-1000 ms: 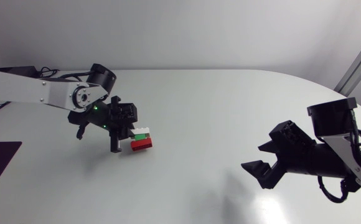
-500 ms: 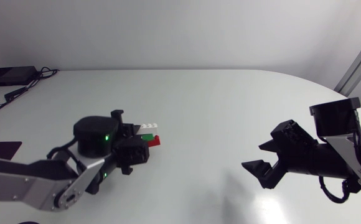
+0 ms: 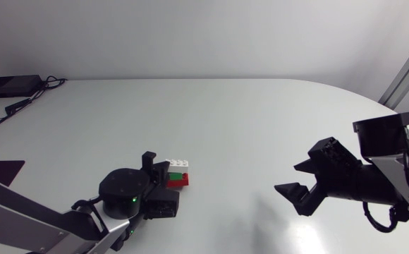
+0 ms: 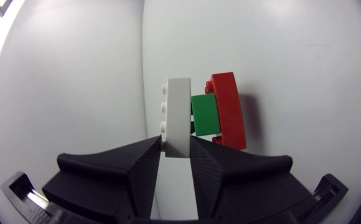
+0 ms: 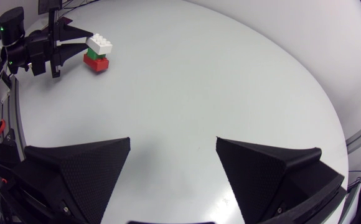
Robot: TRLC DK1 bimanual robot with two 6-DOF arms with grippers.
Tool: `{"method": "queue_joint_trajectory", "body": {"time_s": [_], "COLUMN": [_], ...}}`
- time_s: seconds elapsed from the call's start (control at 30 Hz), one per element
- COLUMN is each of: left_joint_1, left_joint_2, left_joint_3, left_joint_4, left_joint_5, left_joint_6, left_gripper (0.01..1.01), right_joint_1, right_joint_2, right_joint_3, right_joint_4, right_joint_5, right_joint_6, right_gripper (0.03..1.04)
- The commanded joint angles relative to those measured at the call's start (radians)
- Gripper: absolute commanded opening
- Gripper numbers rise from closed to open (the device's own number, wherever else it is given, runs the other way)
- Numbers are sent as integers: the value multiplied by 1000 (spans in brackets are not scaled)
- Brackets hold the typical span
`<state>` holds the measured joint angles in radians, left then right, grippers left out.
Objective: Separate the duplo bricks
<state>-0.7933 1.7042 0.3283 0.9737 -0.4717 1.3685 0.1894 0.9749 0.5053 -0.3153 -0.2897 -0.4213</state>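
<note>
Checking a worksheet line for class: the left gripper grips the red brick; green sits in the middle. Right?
No: the left wrist view shows the left gripper gripping the white brick, not the red brick; the green brick sits in the middle.

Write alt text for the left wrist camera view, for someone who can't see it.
The left end effector pinches the white brick, which is joined through a smaller green brick to a red brick, with the white table behind.
</note>
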Motion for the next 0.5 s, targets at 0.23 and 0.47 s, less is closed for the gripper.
{"method": "queue_joint_trajectory", "body": {"time_s": [0.23,0.47], "left_joint_1": [75,68], "left_joint_2": [54,91], "left_joint_3": [40,40], "left_joint_4": [19,19], "left_joint_5": [8,13], "left_joint_6": [46,63], "left_gripper": [270,275], "right_joint_1": [-7,-19], "right_joint_2": [-15,-24], "right_joint_3": [-37,-40], "right_joint_4": [-15,-15], "right_joint_5": [-19,-34], "right_joint_6": [-27,-30], "right_gripper": [995,995]}}
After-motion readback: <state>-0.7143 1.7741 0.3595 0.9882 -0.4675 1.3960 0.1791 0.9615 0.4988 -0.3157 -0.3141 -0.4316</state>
